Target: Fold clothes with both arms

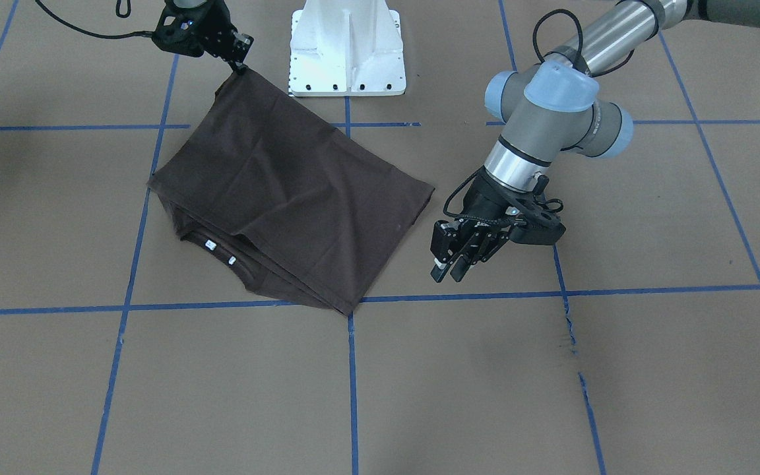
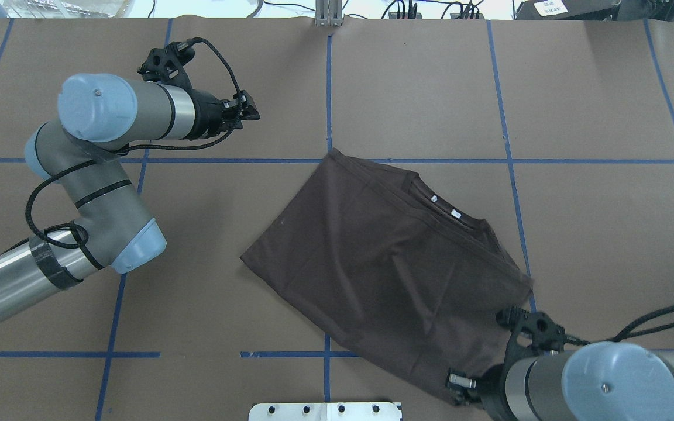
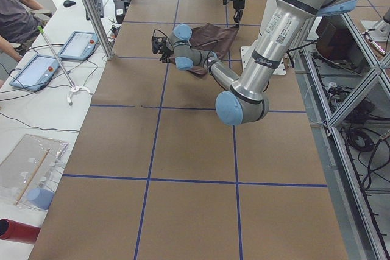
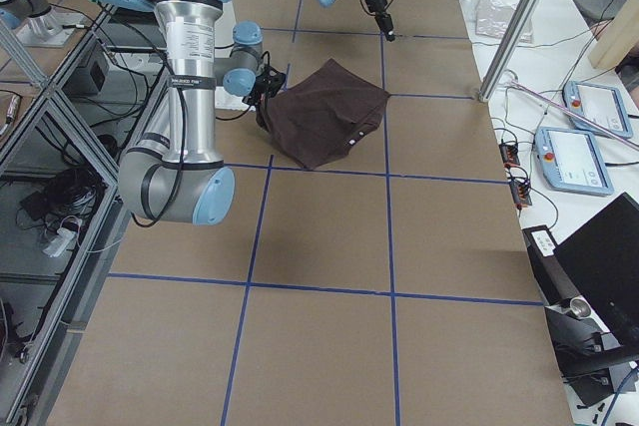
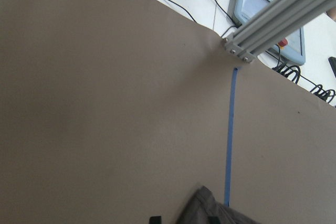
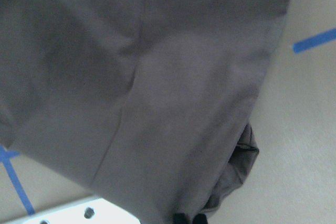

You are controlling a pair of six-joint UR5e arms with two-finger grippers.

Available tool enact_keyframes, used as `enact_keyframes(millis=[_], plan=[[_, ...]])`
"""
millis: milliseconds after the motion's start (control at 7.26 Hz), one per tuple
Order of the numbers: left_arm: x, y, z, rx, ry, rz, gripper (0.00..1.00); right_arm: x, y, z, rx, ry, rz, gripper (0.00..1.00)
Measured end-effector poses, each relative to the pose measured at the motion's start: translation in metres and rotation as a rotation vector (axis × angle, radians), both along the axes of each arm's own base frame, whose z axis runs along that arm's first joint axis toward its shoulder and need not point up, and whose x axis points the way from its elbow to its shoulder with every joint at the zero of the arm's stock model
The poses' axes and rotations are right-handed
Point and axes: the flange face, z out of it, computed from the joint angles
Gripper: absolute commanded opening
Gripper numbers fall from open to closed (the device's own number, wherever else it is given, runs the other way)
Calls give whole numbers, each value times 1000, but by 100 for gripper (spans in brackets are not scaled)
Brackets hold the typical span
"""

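The dark brown T-shirt (image 1: 287,191) lies folded on the brown table, its collar and white neck tags (image 1: 218,251) on the side away from the robot. My right gripper (image 1: 243,66) is shut on the shirt's corner nearest the white base and holds that corner slightly raised. From the overhead camera, the same gripper (image 2: 460,383) sits at the shirt's (image 2: 384,263) near right corner. The right wrist view is filled with cloth (image 6: 157,77). My left gripper (image 1: 449,272) hangs open and empty above the table, apart from the shirt's side edge. Its fingertips (image 5: 154,219) stand apart.
The white arm base (image 1: 347,46) stands just behind the shirt. Blue tape lines (image 1: 352,382) divide the table into squares. An aluminium post (image 3: 91,10), tablets (image 3: 36,71) and a seated person (image 3: 15,10) are beyond the table's far edge.
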Motion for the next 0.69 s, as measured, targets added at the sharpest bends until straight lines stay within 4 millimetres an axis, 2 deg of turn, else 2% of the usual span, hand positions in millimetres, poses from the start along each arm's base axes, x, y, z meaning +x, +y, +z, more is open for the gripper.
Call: enact_keyframes(millis=[138, 276, 413, 689], plan=[[-10, 19, -6, -25, 42, 52, 80, -4, 23, 2, -1, 15, -49, 100], [-19, 39, -10, -77, 83, 92, 79, -3, 23, 0, 2, 16, -43, 100], [-13, 65, -14, -159, 99, 120, 79, 7, -2, -7, 5, 0, 18, 100], [30, 126, -18, -304, 2, 135, 79, 35, -85, -31, 22, -53, 223, 100]])
